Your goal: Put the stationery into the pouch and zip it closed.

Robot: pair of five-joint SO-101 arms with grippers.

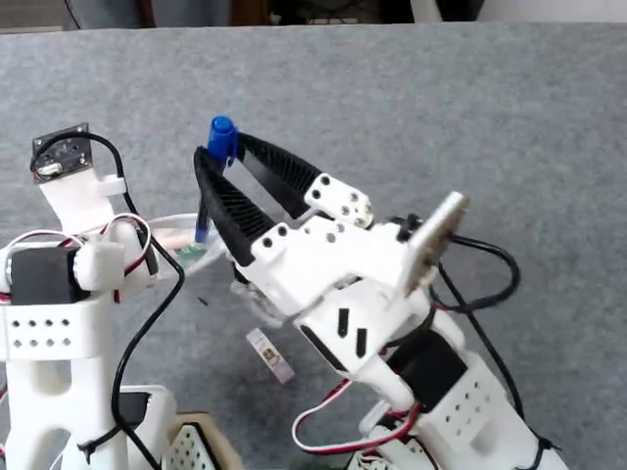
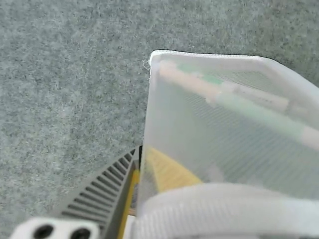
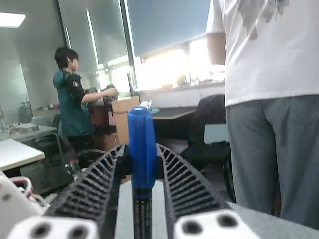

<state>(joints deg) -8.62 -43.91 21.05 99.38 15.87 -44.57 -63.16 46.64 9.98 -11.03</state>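
My right gripper [image 1: 221,155] is lifted over the middle of the table, shut on a blue marker [image 1: 221,131] that hangs cap-up with its lower end over the pouch. The right wrist view has the marker [image 3: 142,149] clamped between the black ribbed fingers [image 3: 94,191]. The translucent white pouch [image 1: 178,238] lies by the left arm [image 1: 78,269]. Seen from the left wrist, the pouch [image 2: 224,144] holds an orange pen and a green pen [image 2: 259,112], and my left gripper [image 2: 141,162] pinches its edge.
A small pale stick-shaped item [image 1: 270,354] lies on the grey table [image 1: 441,108] in front of the pouch, between the two arm bases. A tan block [image 1: 201,446] sits at the near edge. The far half of the table is bare felt.
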